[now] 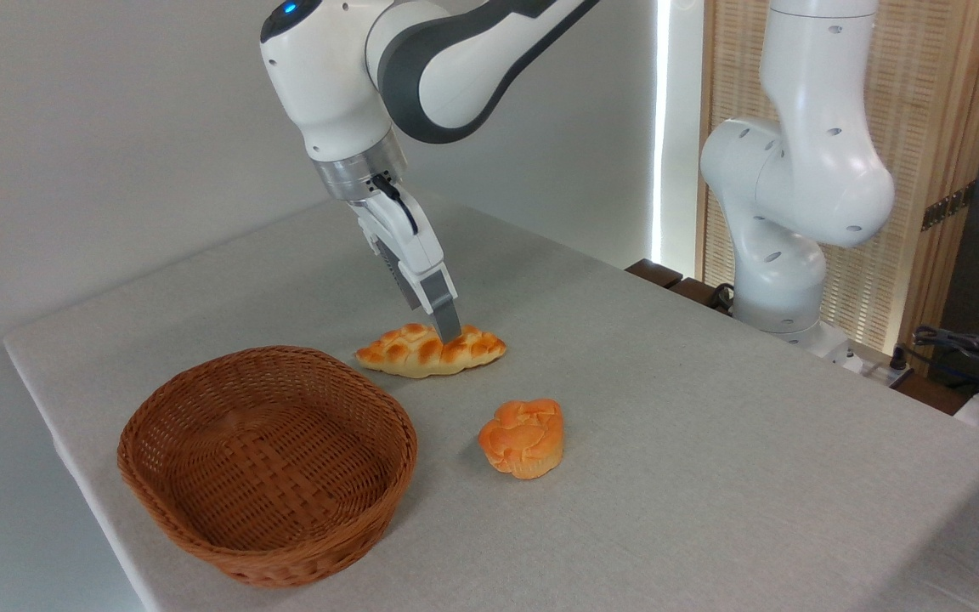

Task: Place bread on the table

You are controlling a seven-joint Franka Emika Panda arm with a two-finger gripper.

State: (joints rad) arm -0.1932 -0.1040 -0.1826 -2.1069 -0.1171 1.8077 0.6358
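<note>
The bread (pixel 421 353), a golden braided loaf with browned bumps, lies lengthwise on the grey cloth of the table (pixel 668 382), just behind and to the right of the basket. My gripper (pixel 447 333) reaches down over the loaf's middle from above and the left. Its near finger (pixel 445 319) hovers just over the top of the loaf; the far finger shows partly behind it. The jaws are open over the bread, and the loaf's underside rests on the cloth.
A brown wicker basket (pixel 268 463) stands at the front left, with nothing in it. A small round orange bun (pixel 523 438) sits in front and to the right of the loaf. The arm's white base (pixel 783 255) rises at the table's back right, with cables (pixel 965 348) beyond.
</note>
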